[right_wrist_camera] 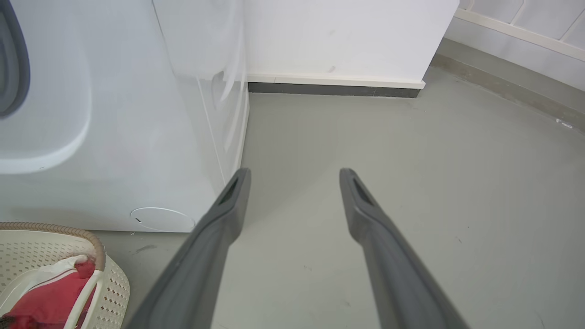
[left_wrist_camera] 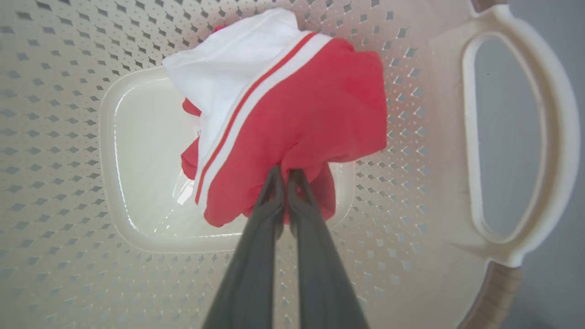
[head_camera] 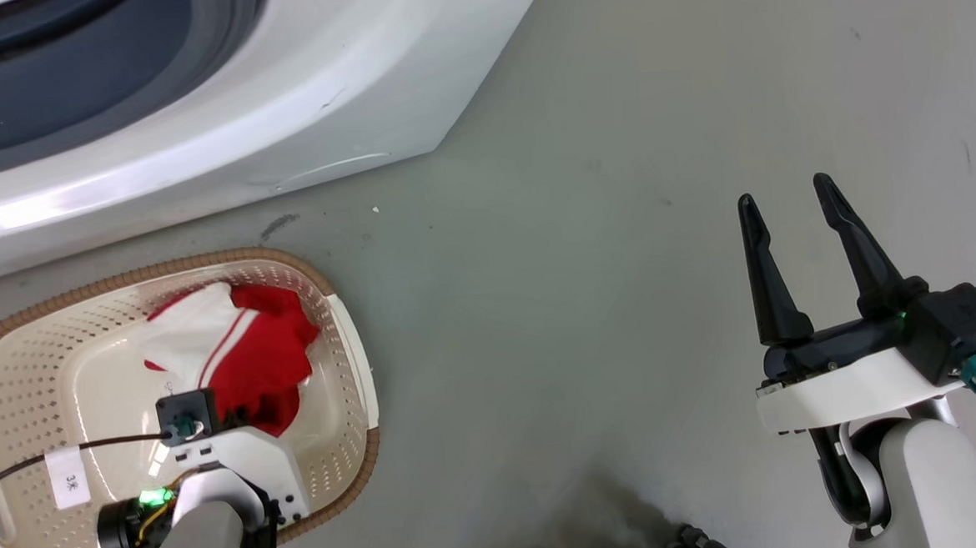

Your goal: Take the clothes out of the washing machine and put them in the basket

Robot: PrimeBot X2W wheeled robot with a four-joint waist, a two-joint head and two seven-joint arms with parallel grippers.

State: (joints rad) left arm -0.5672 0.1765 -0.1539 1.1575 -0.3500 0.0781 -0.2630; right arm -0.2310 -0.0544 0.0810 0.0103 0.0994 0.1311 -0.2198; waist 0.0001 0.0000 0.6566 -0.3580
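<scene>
Clothes (left_wrist_camera: 311, 119) are pinched by the left gripper (left_wrist_camera: 286, 172) inside the basket (left_wrist_camera: 55, 183), presumably for release; the right gripper (head_camera: 785, 196), at 3 o'clock, is held wide

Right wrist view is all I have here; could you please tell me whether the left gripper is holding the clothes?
Observer: Yes, the left gripper is shut on the clothes, pinching a red fold between its fingertips.
Operator: Thank you. Is the garment fully inside the basket?
Observer: It is within the walls of the basket, over the bottom panel and one wall. I cannot tell whether it rests there or hangs.
</scene>
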